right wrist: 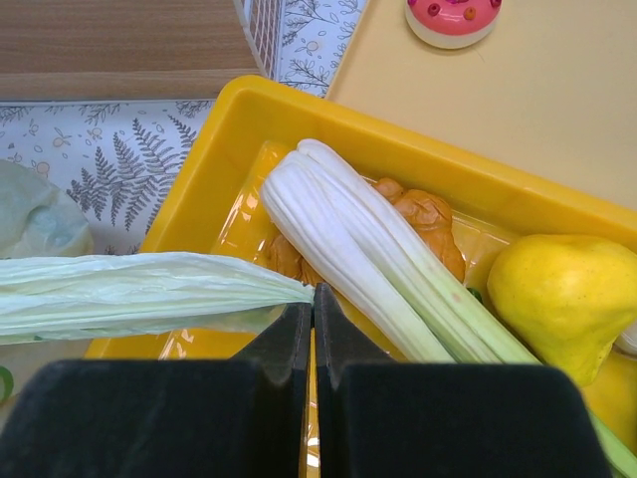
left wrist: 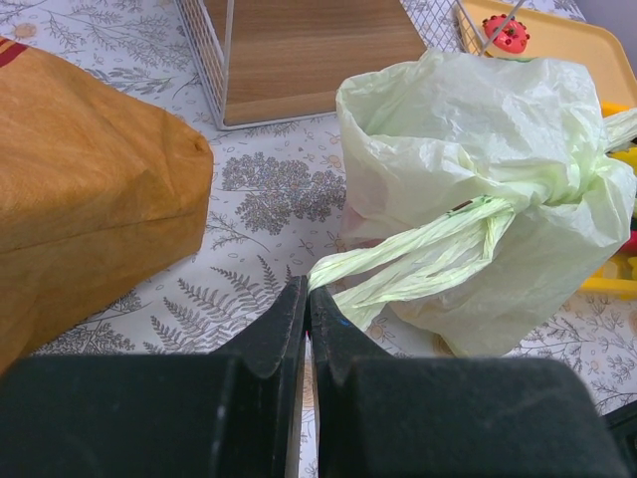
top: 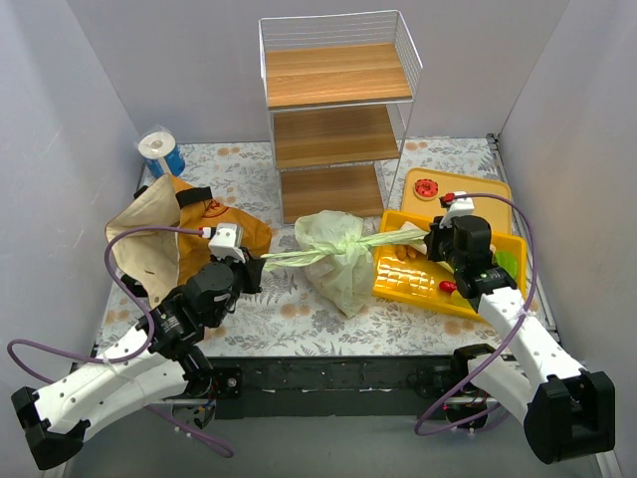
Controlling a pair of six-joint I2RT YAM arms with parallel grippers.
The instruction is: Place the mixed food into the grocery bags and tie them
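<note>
The pale-green plastic bag (top: 336,259) stands bulging at the table's middle, its two handles pulled out sideways. My left gripper (top: 251,267) is shut on the left handle (left wrist: 398,261), stretched from the bag (left wrist: 498,159). My right gripper (top: 435,242) is shut on the right handle (right wrist: 139,291), held over the yellow tray (top: 438,284). In the tray lie a white-green leek (right wrist: 378,259), a yellow lemon-like piece (right wrist: 562,299) and a tan piece (right wrist: 428,219). The brown bag (top: 169,234) with cream lining and black straps lies at the left.
A wire shelf rack with wooden boards (top: 338,110) stands at the back. A flat orange board (top: 468,189) holds a red-topped round piece (top: 426,187). A blue-and-white roll (top: 159,151) stands at the back left. Walls close in left and right.
</note>
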